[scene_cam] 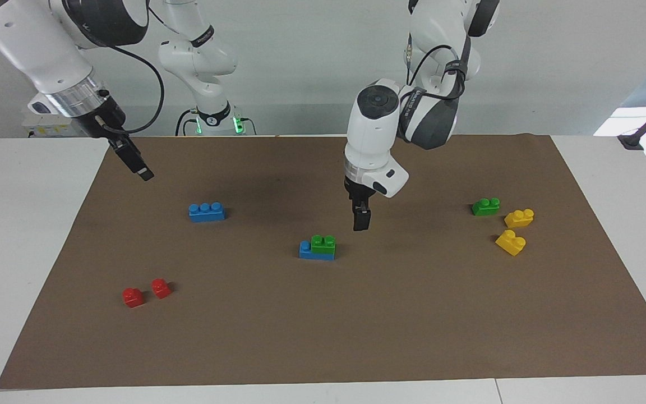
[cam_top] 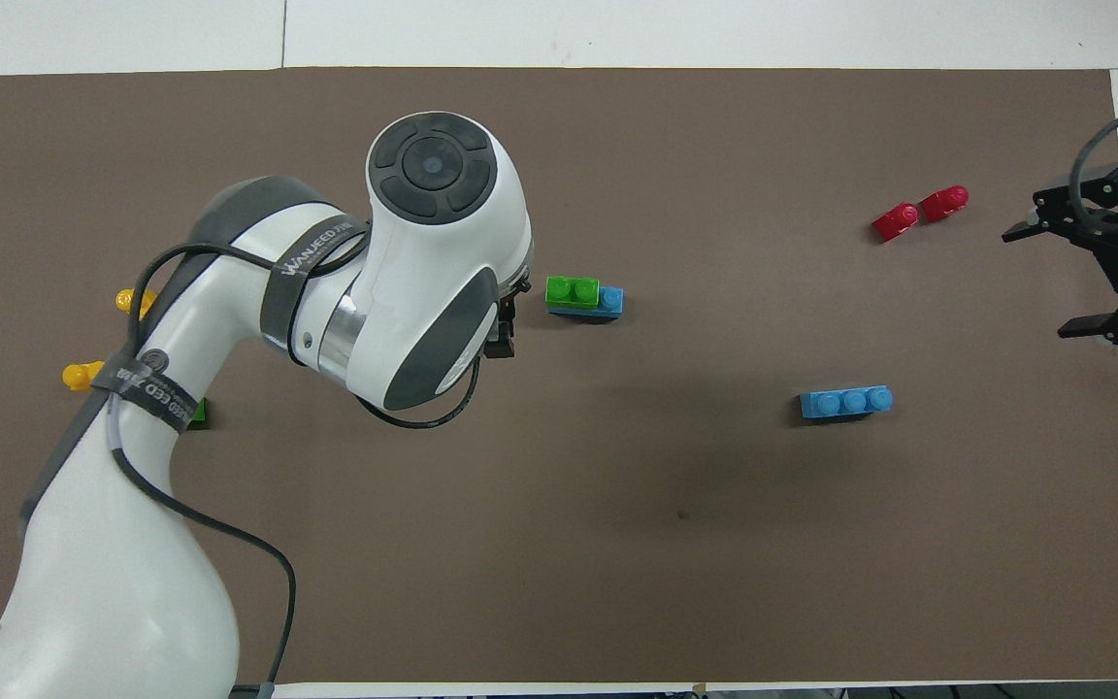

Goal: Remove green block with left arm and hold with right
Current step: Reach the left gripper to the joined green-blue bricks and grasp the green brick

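Green block (scene_cam: 323, 244) sits stacked on one end of a blue brick (scene_cam: 307, 251) at mid-mat in the facing view, and your left gripper (scene_cam: 361, 220) hangs well above the table to one side of it, toward the left arm's end of the table, not touching. Its fingers show edge-on there, yet they stand spread and empty. Your right gripper (scene_cam: 135, 163), also spread and empty, waits well apart from the green block over the mat's edge at the right arm's end. From overhead, the green block (cam_top: 573, 290) runs its long axis along the table's length, with the left gripper (cam_top: 501, 330) mostly hidden under its own wrist, so you likely need a short shift over the block before descending.
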You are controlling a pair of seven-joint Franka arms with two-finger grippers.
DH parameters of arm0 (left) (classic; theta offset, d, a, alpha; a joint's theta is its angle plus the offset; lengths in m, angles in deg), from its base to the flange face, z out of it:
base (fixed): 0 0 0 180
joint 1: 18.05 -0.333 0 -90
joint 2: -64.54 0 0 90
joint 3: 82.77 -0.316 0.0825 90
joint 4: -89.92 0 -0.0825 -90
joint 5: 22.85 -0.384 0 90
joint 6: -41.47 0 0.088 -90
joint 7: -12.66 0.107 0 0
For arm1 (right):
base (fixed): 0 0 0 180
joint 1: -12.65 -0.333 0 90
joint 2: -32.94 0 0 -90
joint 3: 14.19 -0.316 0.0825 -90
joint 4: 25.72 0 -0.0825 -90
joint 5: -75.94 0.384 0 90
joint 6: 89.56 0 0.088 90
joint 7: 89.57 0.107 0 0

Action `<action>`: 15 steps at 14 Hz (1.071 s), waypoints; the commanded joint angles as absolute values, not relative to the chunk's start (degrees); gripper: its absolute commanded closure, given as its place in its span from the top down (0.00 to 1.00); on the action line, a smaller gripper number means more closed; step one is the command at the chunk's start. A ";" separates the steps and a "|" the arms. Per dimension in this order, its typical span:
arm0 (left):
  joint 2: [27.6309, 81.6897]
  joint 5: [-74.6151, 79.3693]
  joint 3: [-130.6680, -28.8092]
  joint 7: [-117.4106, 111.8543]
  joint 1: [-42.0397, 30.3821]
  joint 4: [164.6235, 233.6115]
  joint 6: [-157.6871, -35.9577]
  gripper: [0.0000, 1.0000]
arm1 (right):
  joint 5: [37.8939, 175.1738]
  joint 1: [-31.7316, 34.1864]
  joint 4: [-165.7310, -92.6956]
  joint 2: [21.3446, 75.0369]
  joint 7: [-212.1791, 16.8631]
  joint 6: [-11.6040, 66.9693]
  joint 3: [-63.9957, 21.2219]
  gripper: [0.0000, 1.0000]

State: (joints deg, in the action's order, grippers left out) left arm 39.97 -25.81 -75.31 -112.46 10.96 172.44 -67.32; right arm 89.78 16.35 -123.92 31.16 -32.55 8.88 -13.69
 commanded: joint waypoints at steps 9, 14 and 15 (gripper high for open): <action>31.85 -28.65 -76.26 -116.97 13.59 167.26 -75.24 1.00 | 102.21 9.40 -127.41 40.66 -7.05 16.34 -13.92 1.00; 32.46 -29.53 -76.26 -119.16 13.77 171.39 -78.76 1.00 | 105.99 7.12 -127.41 44.36 -2.06 21.69 -14.45 1.00; 32.64 -29.70 -76.26 -119.87 14.12 172.61 -79.98 1.00 | 106.09 6.25 -127.50 44.89 -0.12 23.36 -14.45 1.00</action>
